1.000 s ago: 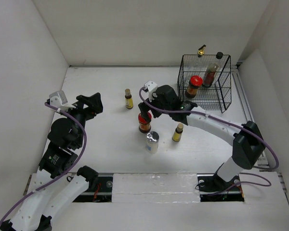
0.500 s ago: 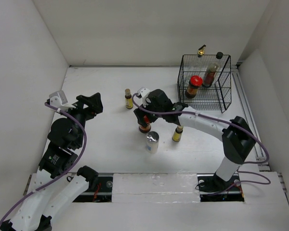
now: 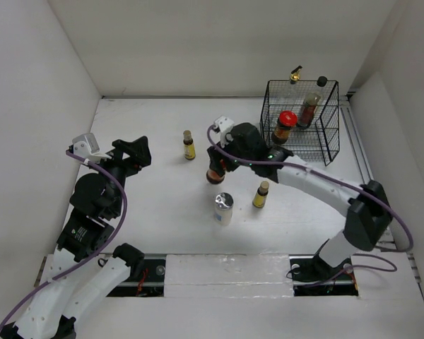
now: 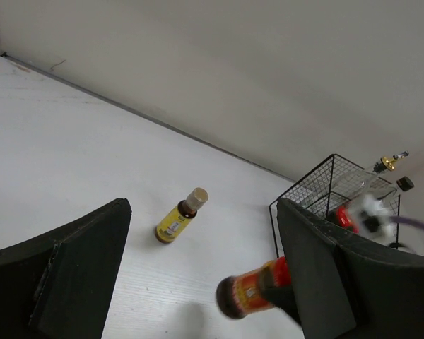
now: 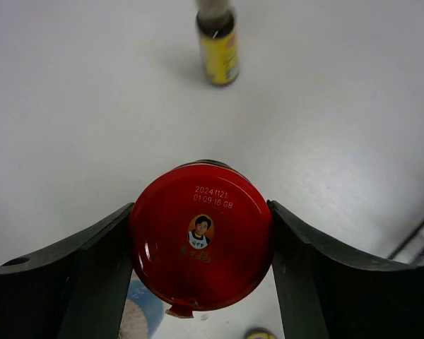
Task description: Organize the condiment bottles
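The right tool grips a red-lidded jar, with both fingers against its lid in the right wrist view; the top view hides that contact. The wire basket holds a second red-lidded jar, a dark bottle and a gold-spouted bottle. The left tool is spread wide and empty.

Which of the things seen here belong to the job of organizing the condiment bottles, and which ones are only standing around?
Job:
- jar gripped by the right tool
- silver-lidded jar
- far yellow bottle
- near yellow bottle
- in the basket: red-lidded jar, dark bottle, gold-spouted bottle
- basket

Only around:
- table
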Robot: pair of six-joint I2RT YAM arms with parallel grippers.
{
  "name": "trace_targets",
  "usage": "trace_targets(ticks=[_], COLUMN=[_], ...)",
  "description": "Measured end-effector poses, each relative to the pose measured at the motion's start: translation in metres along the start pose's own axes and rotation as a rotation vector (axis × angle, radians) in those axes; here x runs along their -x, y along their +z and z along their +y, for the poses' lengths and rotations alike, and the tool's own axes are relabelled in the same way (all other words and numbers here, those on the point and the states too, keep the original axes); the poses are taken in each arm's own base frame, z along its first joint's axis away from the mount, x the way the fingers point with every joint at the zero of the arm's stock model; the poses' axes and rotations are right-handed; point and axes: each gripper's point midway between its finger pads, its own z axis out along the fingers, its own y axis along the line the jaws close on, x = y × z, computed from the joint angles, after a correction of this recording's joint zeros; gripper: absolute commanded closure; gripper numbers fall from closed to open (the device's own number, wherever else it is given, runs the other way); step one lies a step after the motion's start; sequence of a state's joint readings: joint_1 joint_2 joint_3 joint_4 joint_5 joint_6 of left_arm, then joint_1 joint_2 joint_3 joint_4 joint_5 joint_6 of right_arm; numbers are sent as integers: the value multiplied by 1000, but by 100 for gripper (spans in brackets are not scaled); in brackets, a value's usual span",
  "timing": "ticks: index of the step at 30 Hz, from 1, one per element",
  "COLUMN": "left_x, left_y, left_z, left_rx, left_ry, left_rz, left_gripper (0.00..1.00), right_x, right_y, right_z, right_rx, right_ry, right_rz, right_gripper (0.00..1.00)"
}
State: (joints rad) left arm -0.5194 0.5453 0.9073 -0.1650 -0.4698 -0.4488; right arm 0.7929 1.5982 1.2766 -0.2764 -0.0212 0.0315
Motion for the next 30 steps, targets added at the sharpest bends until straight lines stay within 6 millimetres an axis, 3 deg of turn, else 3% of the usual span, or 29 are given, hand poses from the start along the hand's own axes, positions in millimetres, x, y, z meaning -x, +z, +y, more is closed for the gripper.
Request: trace_targets(ticks=[4,7,10,13,16,18,25,30], left_x=[0,-1,-1,-1,-1,-1,-2,-4], left_y=[0,0,0,0,0,0,0,2], left_z=[0,-1,-2,-2,-2,-2,-3,-3], left_rx=[0,-6,-9,-11,-13,-13,-14,-12], left_ry=[0,0,0,0,0,0,1,4], left_rz=[0,3,5,6,7,7,9,14], left_gripper=[20,20,20,20,20,20,20,20], right_x=[63,100,110,92,65,43,-2,-8], right_y=[-62,-119,-168,-203,-213,-207,-191,-189], right_z=[-50,-121,-195,-260,-302,-326,-364,-372], right_rx=[-100,-267,-470,-646,-742,-769,-765,-770], right_ry=[62,126,187,257,314,355,450,464], right_rz=[-215,-381,-476,-483,-434,-381,-290,-286], right_gripper=[61,61,61,62,62,63,65,65])
